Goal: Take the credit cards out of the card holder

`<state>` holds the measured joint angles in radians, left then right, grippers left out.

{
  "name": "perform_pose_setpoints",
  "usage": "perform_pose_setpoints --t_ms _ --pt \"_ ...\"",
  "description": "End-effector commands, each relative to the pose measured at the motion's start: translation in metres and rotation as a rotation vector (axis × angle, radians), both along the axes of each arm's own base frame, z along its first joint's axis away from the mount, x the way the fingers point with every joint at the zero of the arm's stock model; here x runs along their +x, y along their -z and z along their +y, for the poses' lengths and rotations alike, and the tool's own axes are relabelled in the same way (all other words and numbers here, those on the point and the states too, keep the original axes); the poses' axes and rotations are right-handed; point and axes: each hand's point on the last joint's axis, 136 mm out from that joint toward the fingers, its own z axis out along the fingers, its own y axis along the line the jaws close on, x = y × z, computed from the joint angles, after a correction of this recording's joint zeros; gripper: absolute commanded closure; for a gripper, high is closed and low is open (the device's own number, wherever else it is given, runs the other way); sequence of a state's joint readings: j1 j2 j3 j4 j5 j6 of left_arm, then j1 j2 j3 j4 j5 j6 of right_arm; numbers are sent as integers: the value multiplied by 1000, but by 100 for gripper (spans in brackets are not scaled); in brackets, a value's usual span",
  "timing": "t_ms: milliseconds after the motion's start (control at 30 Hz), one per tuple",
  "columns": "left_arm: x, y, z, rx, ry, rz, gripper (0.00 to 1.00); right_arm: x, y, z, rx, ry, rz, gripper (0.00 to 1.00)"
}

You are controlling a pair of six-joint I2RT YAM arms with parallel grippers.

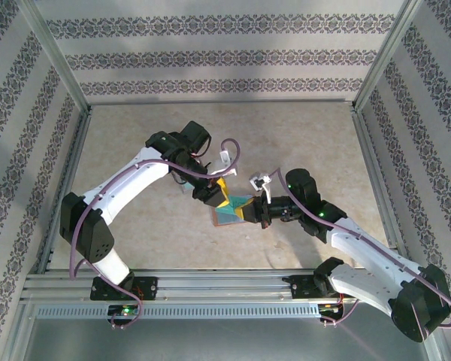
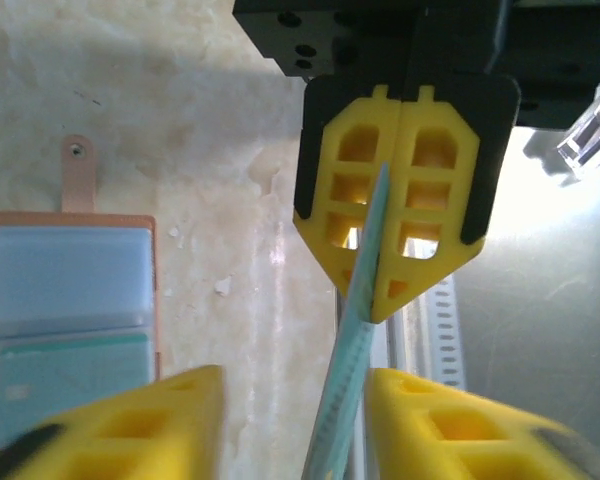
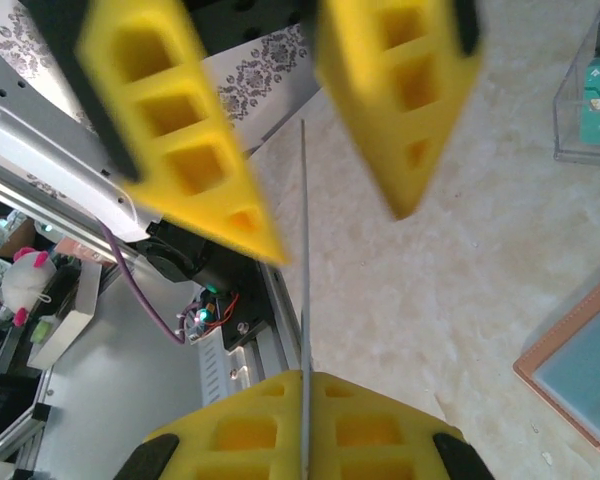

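Note:
A thin teal credit card (image 2: 352, 365) hangs edge-on between the two grippers above the table. My right gripper (image 3: 304, 385) is shut on one end of it, its yellow fingertips (image 2: 420, 270) pinching the card. My left gripper (image 2: 295, 405) is open, a finger on either side of the card's other end, and the card lies close to its right finger (image 2: 450, 420). The card holder (image 2: 70, 320) lies open and flat on the table beside them, brown-edged with grey-blue lining and a teal card in its lower pocket. In the top view both grippers meet over the card holder (image 1: 229, 216).
A clear plastic case (image 3: 590, 100) with cards in it lies on the table beyond the card holder's corner (image 3: 580, 370). The metal rail (image 1: 210, 289) runs along the table's near edge. Patterned walls close in the other three sides.

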<state>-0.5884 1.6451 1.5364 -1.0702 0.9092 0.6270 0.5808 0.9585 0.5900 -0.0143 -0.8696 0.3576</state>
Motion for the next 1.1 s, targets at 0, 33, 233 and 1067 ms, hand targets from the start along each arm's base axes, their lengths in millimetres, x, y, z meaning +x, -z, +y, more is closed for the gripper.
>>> perform_pose_setpoints --t_ms 0,33,233,1067 --pt "-9 -7 0 -18 48 -5 87 -5 -14 5 26 -48 -50 100" --pt "-9 -8 0 -23 49 -12 94 -5 -14 4 24 -45 -51 98" --pt "5 -8 5 -60 -11 -81 100 8 -8 -7 -6 51 -60 46" --pt "171 77 135 84 -465 -535 100 65 39 -86 -376 725 30 2"
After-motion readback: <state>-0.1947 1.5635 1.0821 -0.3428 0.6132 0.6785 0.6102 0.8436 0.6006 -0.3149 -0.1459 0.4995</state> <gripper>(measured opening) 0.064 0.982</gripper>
